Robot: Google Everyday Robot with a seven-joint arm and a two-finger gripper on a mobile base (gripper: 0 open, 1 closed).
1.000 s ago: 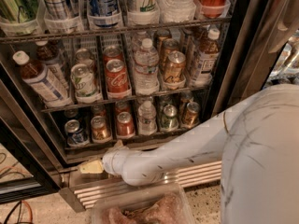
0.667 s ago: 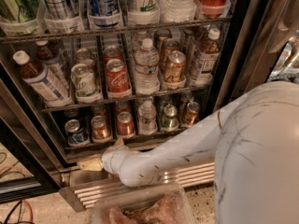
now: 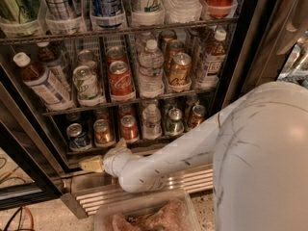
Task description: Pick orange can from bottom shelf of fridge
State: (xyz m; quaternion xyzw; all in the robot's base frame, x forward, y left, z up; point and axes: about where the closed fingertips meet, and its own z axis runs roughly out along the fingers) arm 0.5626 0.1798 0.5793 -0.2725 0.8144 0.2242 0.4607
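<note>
The fridge (image 3: 240, 57) stands open in front of me. Its bottom shelf (image 3: 115, 146) holds a row of small cans. The orange can (image 3: 102, 132) stands second from the left, between a dark blue can (image 3: 77, 136) and a reddish can (image 3: 129, 128). A small water bottle (image 3: 151, 121), a green can (image 3: 174, 121) and a brown can (image 3: 196, 115) stand further right. My gripper (image 3: 91, 164) is at the end of the white arm (image 3: 168, 155), just below and in front of the shelf's front edge, under the orange can and apart from it.
The middle rack holds a red cola can (image 3: 120, 80), bottles and other cans. A ribbed steel base panel (image 3: 202, 177) runs under the arm. A clear plastic tub (image 3: 144, 215) sits on the floor below. The dark door frame (image 3: 24, 177) and cables (image 3: 19, 218) are at the lower left.
My gripper has risen slightly toward the bottom shelf's front edge. The cans have not moved.
</note>
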